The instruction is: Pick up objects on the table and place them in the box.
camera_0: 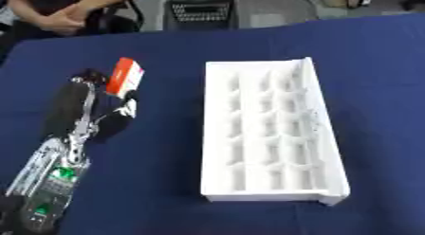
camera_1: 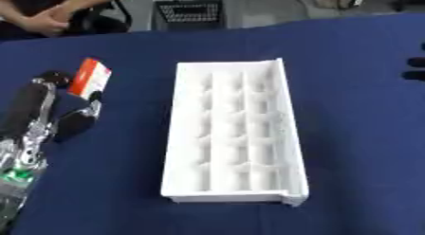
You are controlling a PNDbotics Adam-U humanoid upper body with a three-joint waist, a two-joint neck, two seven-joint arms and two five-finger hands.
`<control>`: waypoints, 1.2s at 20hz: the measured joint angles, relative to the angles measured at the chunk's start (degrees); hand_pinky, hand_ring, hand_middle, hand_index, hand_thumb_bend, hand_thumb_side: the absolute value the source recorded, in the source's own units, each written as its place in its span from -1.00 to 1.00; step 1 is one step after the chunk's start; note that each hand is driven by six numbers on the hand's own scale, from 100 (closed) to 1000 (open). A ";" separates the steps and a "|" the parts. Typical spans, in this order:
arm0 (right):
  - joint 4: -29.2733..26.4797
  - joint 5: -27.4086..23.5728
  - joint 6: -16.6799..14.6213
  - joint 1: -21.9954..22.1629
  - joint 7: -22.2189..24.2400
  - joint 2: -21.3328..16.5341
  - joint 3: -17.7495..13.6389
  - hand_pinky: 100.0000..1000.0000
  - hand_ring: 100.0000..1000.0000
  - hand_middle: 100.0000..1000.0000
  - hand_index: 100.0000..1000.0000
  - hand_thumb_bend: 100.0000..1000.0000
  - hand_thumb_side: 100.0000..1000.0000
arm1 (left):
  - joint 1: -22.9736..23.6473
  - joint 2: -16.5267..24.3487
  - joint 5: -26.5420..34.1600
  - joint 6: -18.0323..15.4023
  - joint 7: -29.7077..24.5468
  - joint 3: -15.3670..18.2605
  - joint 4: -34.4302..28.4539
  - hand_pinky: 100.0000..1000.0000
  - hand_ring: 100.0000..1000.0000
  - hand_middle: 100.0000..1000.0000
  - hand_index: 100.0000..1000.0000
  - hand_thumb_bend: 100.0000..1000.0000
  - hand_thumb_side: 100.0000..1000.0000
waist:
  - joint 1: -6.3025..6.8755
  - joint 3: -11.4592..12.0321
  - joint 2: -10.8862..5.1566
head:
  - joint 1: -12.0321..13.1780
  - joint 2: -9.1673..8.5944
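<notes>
A small orange and white box (camera_0: 124, 76) stands tilted at the left of the blue table. My left hand (camera_0: 76, 111) reaches up from the lower left; its fingers lie against the box's left side and its thumb (camera_0: 126, 109) sits just under it, so the box is pinched between them. The white box (camera_0: 265, 130), a long tray with several empty compartments, lies in the middle, to the right of the hand. Two dark finger-like shapes, my right hand (camera_1: 416, 68), poke in at the right edge of the right eye view, well apart from the tray.
A blue cloth (camera_0: 382, 87) covers the table. Beyond the far edge stands a black basket (camera_0: 199, 13), and a seated person is at the far left, not touching anything.
</notes>
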 measured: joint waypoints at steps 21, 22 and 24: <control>0.00 -0.04 0.26 0.15 0.72 0.00 0.38 0.15 0.26 0.34 0.60 -1.00 0.99 | -9.64 -6.02 -3.36 -9.86 -13.38 -14.49 3.78 0.70 0.50 0.40 -0.29 -1.00 -0.10 | 0.01 -0.93 -0.16 | 0.55 0.01; 0.00 -0.05 0.26 0.15 0.72 0.00 0.38 0.15 0.26 0.34 0.60 -1.00 0.99 | -9.64 -6.02 -3.37 -10.29 -13.84 -15.01 3.78 0.70 0.50 0.40 -0.29 -1.00 -0.10 | 0.01 -0.94 -0.16 | 0.56 0.01; 0.00 -0.07 0.26 0.15 0.73 0.00 0.38 0.15 0.26 0.34 0.60 -1.00 0.99 | -9.64 -6.02 -3.37 -10.94 -14.74 -15.94 3.81 0.70 0.50 0.40 -0.29 -1.00 -0.10 | 0.02 -0.96 -0.16 | 0.58 0.01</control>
